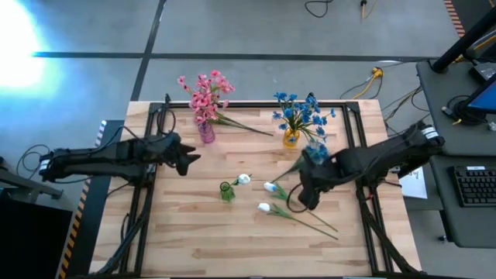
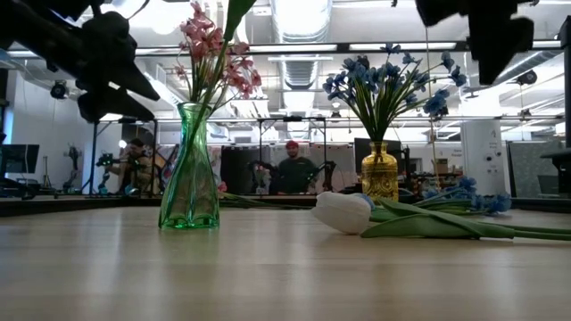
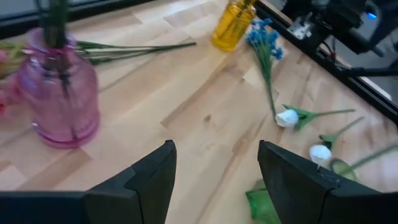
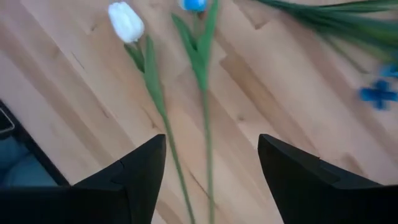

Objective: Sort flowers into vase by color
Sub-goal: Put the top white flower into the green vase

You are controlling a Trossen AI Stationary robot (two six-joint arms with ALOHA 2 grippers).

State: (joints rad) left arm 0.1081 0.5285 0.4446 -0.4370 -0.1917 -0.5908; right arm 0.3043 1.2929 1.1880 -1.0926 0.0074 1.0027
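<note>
We count pink flowers already in pink vase, blue bunch in yellow vase. Green vase holds one white tulip. Left to do: two white tulips lying right of green vase, one blue sprig lying near yellow vase. Right gripper hangs over loose tulips, fingers apart, empty. Left gripper waits left of green vase, fingers apart, empty.

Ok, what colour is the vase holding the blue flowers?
Yellow, amber-like glass vase; the low view shows it best.
</note>
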